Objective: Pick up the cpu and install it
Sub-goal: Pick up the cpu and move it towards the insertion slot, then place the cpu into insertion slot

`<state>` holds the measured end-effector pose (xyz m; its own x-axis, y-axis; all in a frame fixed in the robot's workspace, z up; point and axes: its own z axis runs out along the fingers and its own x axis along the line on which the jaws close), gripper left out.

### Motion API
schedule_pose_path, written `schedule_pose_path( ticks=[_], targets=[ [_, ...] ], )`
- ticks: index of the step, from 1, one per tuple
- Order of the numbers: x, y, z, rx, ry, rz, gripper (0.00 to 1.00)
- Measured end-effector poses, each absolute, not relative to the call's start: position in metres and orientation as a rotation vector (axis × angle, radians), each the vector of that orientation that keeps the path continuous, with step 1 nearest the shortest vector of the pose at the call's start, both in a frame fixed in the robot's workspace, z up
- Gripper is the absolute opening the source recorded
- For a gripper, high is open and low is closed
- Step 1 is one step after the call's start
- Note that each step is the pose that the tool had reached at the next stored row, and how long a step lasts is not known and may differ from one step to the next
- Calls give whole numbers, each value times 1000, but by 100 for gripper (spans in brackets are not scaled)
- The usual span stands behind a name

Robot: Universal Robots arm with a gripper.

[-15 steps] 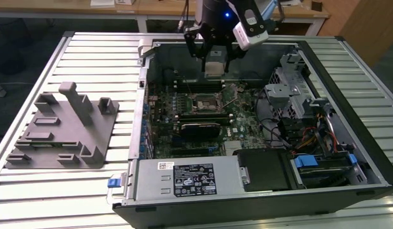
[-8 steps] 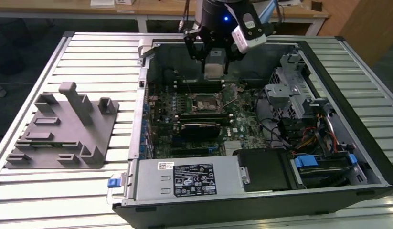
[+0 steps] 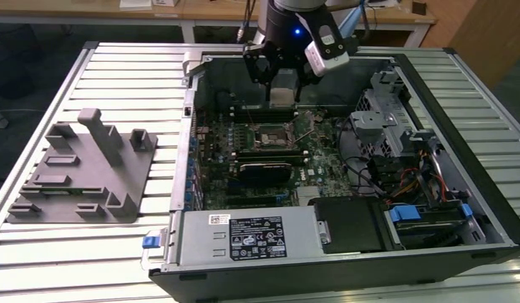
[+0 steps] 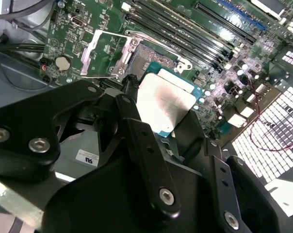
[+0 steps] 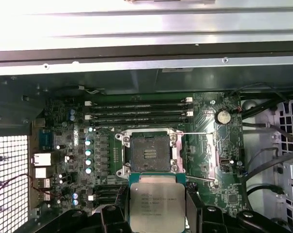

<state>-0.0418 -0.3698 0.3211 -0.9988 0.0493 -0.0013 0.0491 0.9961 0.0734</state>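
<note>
Fingers (image 4: 135, 127) of the gripper (image 3: 282, 88) clamp the cpu (image 5: 157, 206) by two opposite edges, its silvery top facing both wrist views. It is held over the motherboard (image 5: 88, 145), just beside the open socket (image 5: 149, 154), not seated. The computer case (image 3: 327, 278) lies on a slatted table (image 3: 116, 76), with a grey tray (image 3: 83, 170) at the exterior view's left.

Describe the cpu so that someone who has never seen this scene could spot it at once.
Find the open computer case; above its green motherboard hangs the black gripper. Held in that gripper is the cpu, a small flat square with a silvery metal top, unlike the dark, metal-framed empty socket on the board.
</note>
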Motion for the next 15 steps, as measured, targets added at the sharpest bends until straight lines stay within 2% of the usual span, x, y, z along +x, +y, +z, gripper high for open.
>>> schedule_pose_path(
  ticks=[15],
  targets=[
    [-44,-370,313,77,3136,108,55]
  ],
)
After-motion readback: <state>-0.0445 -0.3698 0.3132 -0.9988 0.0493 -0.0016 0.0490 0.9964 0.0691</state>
